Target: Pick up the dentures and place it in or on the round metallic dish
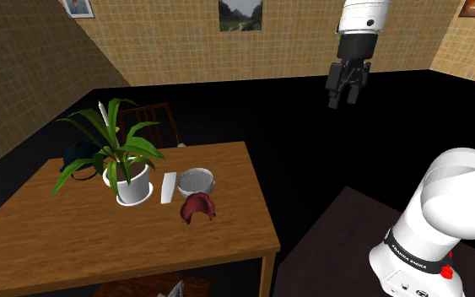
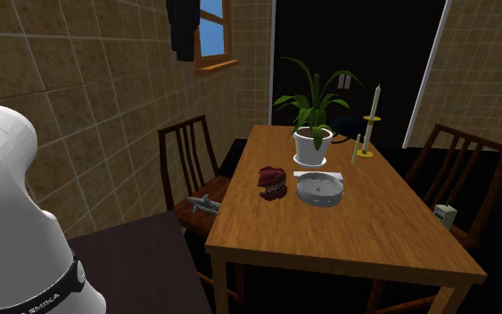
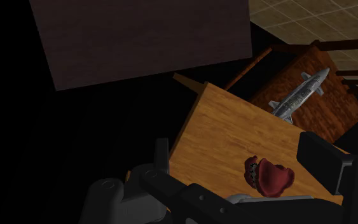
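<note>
Writing: "FRANKA EMIKA" is being read in white on a black band around the white arm base [image 1: 408,257] in the shoulder view. In the 2nd exterior view the end of the same lettering is being made out on the arm.

Dentures [image 1: 198,207]: being seen as a dark red, lumpy arch. A row of small pale teeth is being shown along one edge in the 2nd exterior view. They are lying on the wooden table [image 1: 100,240], near the edge closest to the stand [image 1: 337,245]. They are placed just beside the round grey dish [image 1: 197,180]: nearer than it in the shoulder view, to its left in the 2nd exterior view. Whether the two are touching cannot be told.

Gripper [image 1: 343,103]: being held high in the air, well apart from the table, on the shoulder view's right w/ a black area behind it. In the wrist view the fingers [image 3: 161,159] are being seen spread wide, w/ nothing pinched. The dentures are being seen far off beyond them.

Misc.: a plant in a white pot [image 1: 131,181] is standing left of the dish in the shoulder view. A flat white card [image 1: 168,187] is lying btw. pot and dish. A silver model plane [image 3: 301,94] is lying on a chair [image 2: 186,169] beside the table.
</note>
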{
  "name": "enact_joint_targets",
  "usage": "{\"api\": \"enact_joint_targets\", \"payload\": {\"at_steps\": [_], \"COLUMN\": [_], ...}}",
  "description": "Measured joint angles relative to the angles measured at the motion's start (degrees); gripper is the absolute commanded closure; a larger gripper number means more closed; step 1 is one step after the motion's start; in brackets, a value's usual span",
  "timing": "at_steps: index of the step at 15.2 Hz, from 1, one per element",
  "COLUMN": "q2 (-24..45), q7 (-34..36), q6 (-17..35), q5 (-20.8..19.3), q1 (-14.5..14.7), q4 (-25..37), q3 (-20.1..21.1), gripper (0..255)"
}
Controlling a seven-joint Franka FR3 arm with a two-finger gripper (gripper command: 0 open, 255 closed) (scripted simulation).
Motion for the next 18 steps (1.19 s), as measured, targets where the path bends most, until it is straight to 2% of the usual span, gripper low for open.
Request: {"api": "enact_joint_targets", "payload": {"at_steps": [2,5,11,18], "q2": [0.1,0.22,4.18,13.38], "q7": [0.09,0.29,0.87,2.34], "q6": [1.01,6.59,21.05,38.82], "q5": [0.14,0.58,1.57,1.81], "q1": [0.17,0.97,3.04,5.06], "q4": [-0.67,-4.74,-11.95,-16.66], "q3": [0.37,2.11,6.26,11.46], "gripper": [0,0,0,0]}}
